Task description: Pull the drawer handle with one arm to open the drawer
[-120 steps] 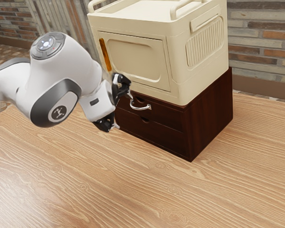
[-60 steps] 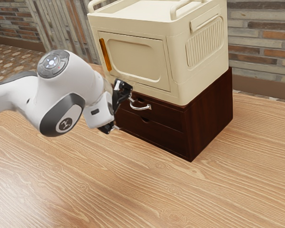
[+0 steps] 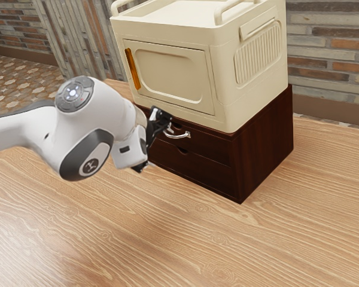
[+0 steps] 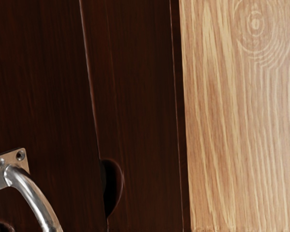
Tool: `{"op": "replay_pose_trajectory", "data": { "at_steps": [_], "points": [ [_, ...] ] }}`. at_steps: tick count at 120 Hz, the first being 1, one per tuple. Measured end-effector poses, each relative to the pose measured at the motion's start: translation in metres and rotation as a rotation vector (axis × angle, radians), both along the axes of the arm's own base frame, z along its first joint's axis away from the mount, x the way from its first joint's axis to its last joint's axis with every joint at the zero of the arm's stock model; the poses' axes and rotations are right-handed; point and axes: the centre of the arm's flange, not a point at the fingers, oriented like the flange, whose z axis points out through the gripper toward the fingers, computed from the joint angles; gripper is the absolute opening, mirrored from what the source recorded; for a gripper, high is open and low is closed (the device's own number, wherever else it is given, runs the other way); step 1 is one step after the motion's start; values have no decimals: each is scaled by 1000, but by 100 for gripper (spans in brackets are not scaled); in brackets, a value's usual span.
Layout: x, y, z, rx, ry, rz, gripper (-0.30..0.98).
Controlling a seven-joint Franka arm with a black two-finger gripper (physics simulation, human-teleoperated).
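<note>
Since the earlier exterior frames, the black two-finger gripper point(image 3: 160, 143) has come down a little and toward the exterior view's right, closer to the curved silver metal handle point(image 3: 178, 134). The dark reddish-brown wooden top drawer point(image 3: 212, 145) has not moved: front flush, still shut. So this is approach, I judge, with no pull begun.

Gripper spread wide, nothing clasped. Handle sits near the centre of the exterior frame, just right of the gripper, and at lower left in the wrist view. Upper finger overlaps its near end in the exterior view (touching or merely in front, cannot tell).

Edges: the cream plastic box point(image 3: 173, 72) stands on the dark wooden cabinet point(image 3: 263, 143), its lower rim close above the upper finger; a rise could scrape it. The front's flat face limits how far in the fingers can go. Open room lies over the pale wood tabletop point(image 3: 167, 239), lower left of frame, good for drawing the drawer out. Next, likely: centre on the handle's bar, close, then pull straight back; an off-centre grip might slip.
</note>
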Motion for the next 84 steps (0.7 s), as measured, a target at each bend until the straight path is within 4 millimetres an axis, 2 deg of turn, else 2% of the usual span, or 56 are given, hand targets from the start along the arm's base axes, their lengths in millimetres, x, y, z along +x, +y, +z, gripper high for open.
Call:
{"op": "replay_pose_trajectory", "data": {
  "at_steps": [11,41,84],
  "points": [
    [4,6,-5,3,0,7,69],
    [19,5,-15,18,-1,2,69],
    [29,22,-31,22,17,34,69]
  ]
}}
